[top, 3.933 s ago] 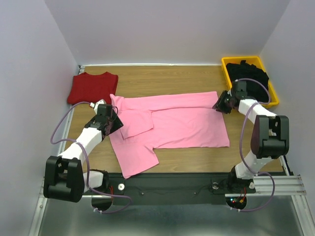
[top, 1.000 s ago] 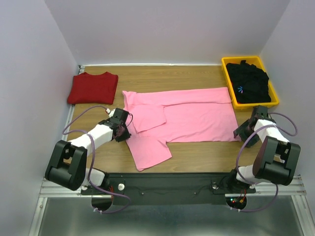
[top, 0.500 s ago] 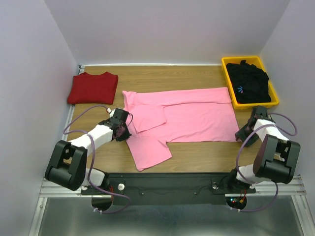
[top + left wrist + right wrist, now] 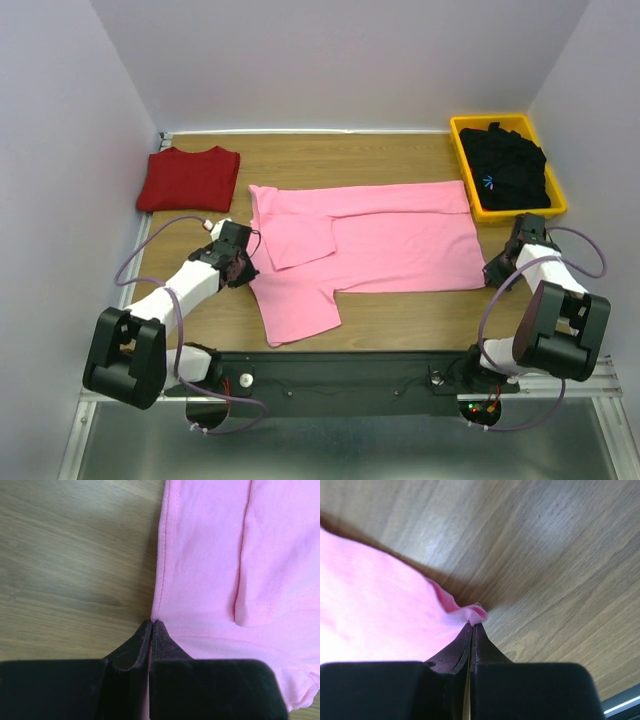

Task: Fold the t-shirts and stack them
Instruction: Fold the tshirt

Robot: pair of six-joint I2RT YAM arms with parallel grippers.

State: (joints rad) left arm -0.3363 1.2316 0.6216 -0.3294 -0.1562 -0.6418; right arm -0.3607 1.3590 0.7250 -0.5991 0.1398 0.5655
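Left gripper [image 4: 151, 625]: at 8 o'clock on the table [image 4: 330, 155]; fingers pressed together, pinching the hem of the pink shirt [image 4: 390, 240] on its 9 o'clock edge, just below the folded-in sleeve.
Right gripper [image 4: 473, 626]: at 4 o'clock on the table; fingers closed on the pink shirt's near right corner, where a small fold of cloth bunches at the tips.
Pink shirt: centre of the table, lying crosswise with its length running from 9 to 3 o'clock. The far long edge is turned in as a narrow band, and one sleeve lies folded onto the body. A loose flap hangs toward 7 o'clock. The cloth is mostly flat and only partly folded.
Red shirt [image 4: 190, 178]: at 10 o'clock, against the far left corner, folded into a neat rectangle and well apart from the pink one.
Black shirt [image 4: 505, 160]: at 2 o'clock, crumpled inside the yellow bin [image 4: 458, 135], a small blue mark showing on top; not yet unfolded.
Progress: judged about one third done. One shirt is folded and one is mid-fold.
Remaining: finishing the pink folds and setting the pink shirt on the red one. The black shirt then needs lifting out, spreading, folding and stacking.
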